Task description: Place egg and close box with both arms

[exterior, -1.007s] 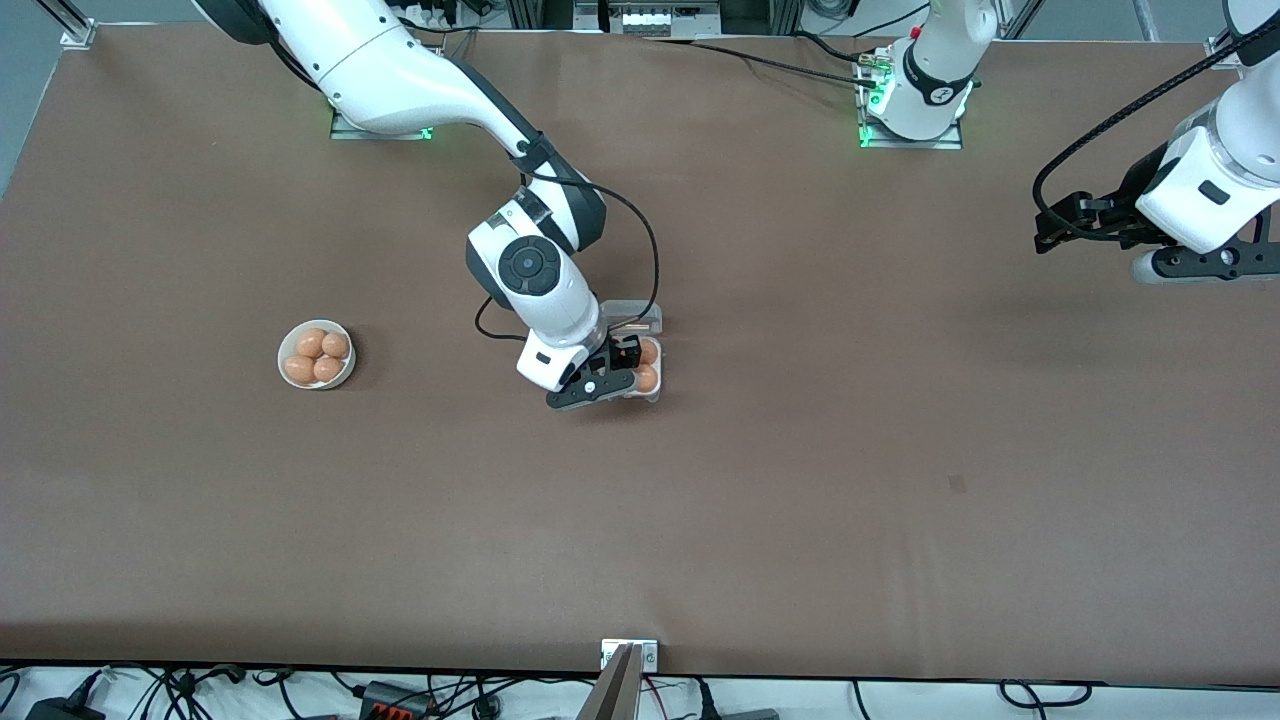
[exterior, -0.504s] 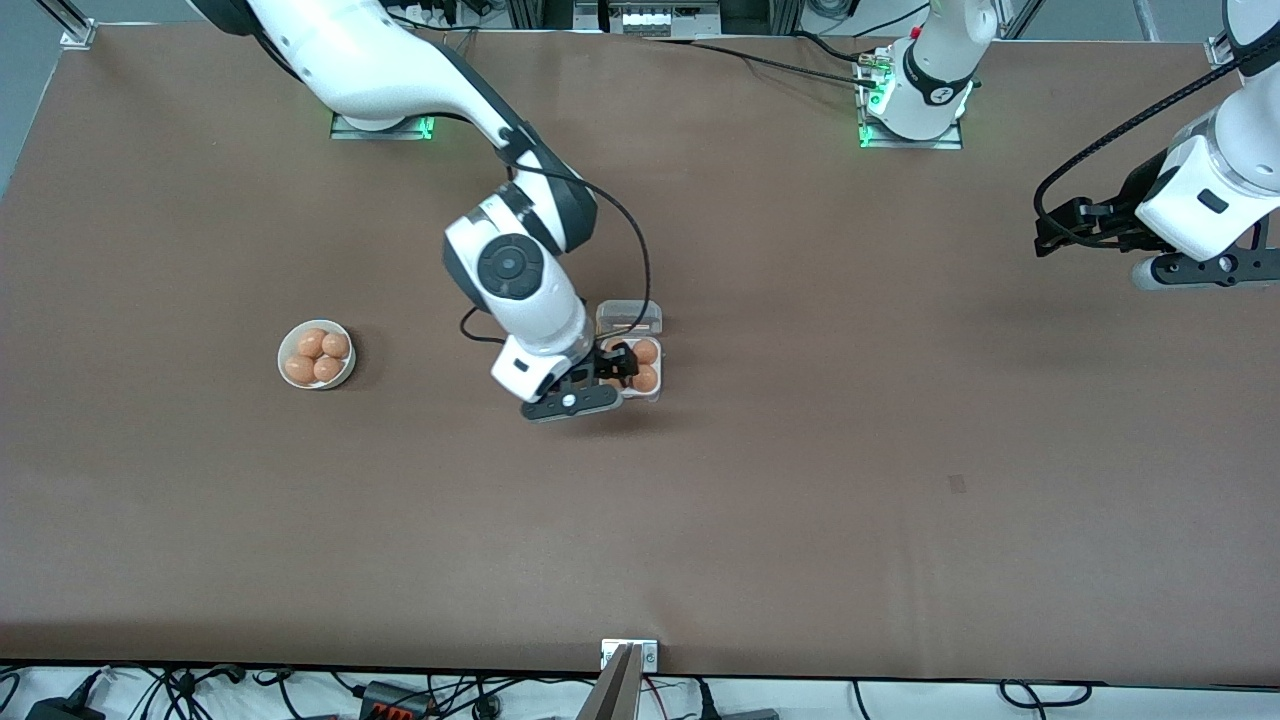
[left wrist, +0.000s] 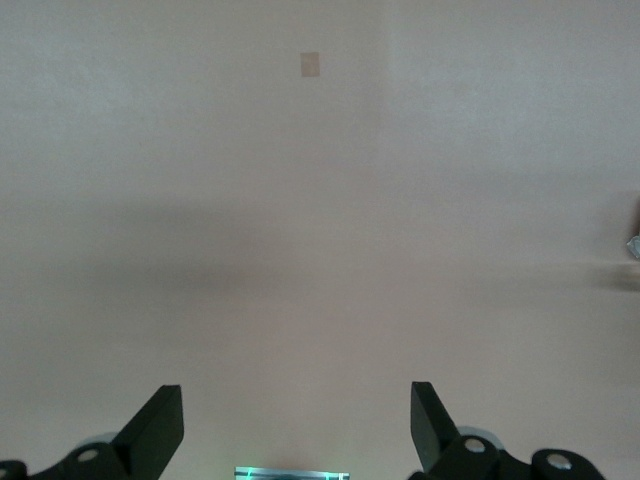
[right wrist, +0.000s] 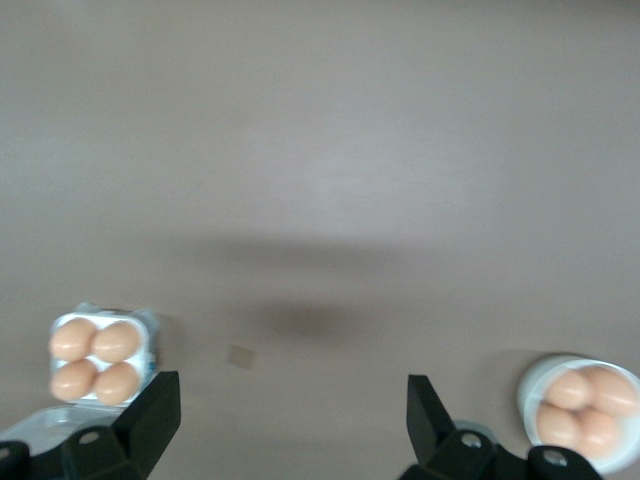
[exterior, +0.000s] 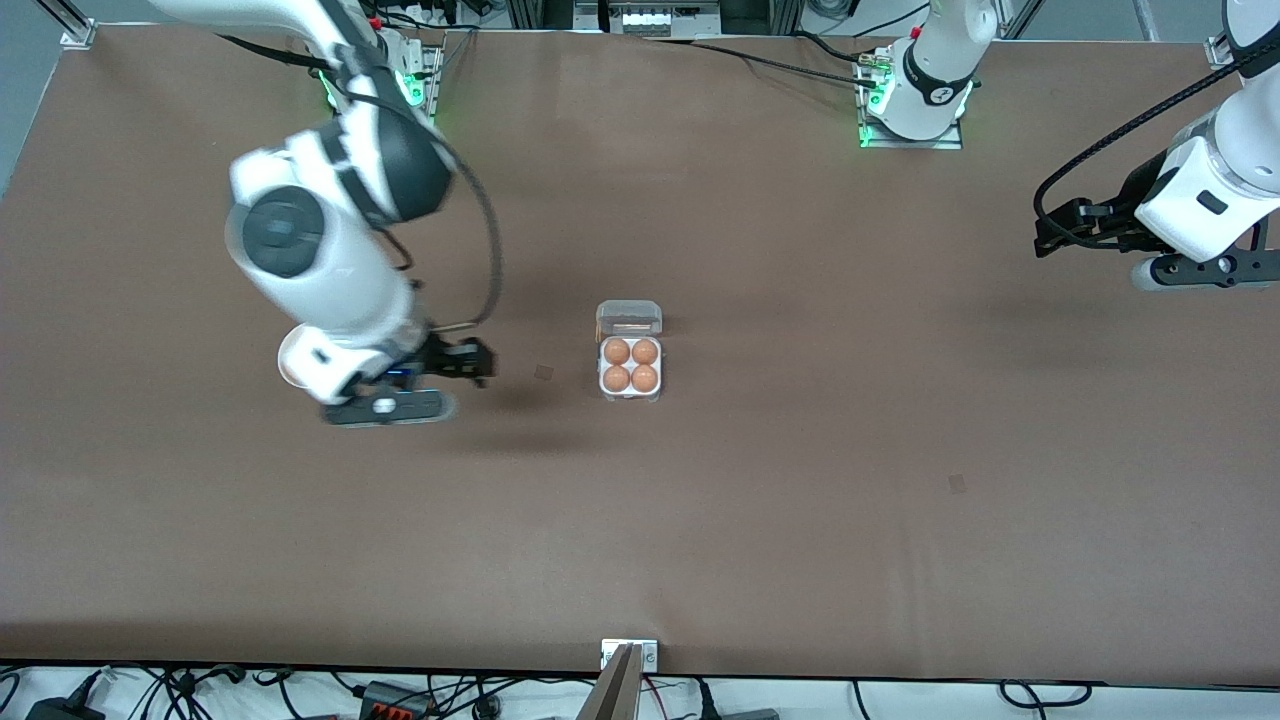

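Lid-closing is what I judge comes next: the box (exterior: 631,365) sits mid-worktop with four eggs (exterior: 617,352) in and lid open, so I'd bring my empty, spread right tool (exterior: 478,362) and waiting, spread left tool (exterior: 1040,232) in gently together.

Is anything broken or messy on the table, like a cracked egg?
Nothing stands out. The box holds four whole eggs, one in each cell, with its lid still open. The bowl of spare eggs sits upright under the right claw. The left claw waits at its own end, open over bare table.
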Controlling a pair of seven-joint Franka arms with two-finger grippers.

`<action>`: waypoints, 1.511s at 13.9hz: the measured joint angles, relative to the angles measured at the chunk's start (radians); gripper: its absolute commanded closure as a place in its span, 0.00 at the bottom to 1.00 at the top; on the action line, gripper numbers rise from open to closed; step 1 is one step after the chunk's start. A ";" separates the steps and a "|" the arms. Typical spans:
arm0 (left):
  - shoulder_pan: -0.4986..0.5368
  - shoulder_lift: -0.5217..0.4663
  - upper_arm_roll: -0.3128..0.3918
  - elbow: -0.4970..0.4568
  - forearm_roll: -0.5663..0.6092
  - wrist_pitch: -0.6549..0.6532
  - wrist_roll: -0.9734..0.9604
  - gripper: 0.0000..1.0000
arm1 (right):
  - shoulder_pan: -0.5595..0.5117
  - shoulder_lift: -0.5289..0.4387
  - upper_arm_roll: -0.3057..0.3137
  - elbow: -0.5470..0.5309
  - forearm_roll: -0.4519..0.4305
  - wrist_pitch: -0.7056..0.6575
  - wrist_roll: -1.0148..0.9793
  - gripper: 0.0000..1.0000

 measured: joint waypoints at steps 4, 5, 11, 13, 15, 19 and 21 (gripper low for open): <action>0.000 0.000 0.000 0.000 0.000 0.000 0.000 0.00 | -0.111 -0.049 -0.005 0.000 -0.002 -0.105 -0.035 0.00; 0.000 0.001 -0.001 0.000 0.000 0.000 0.000 0.00 | -0.141 -0.063 -0.006 0.000 -0.002 -0.109 -0.037 0.00; 0.000 0.001 -0.001 0.000 0.000 -0.002 0.000 0.00 | -0.213 -0.146 -0.126 0.000 0.027 -0.134 -0.179 0.00; -0.001 0.002 -0.001 0.000 0.000 -0.003 0.000 0.17 | -0.236 -0.179 -0.179 0.000 0.043 -0.184 -0.285 0.00; -0.004 0.004 -0.003 0.000 0.000 -0.004 0.000 0.57 | -0.269 -0.199 -0.188 0.000 0.046 -0.228 -0.345 0.00; -0.010 0.005 -0.008 0.000 0.000 -0.007 0.001 0.93 | -0.271 -0.264 -0.180 -0.021 0.046 -0.259 -0.351 0.00; -0.018 0.006 -0.023 0.000 -0.001 -0.019 0.000 0.99 | -0.271 -0.303 -0.178 -0.073 0.046 -0.257 -0.351 0.00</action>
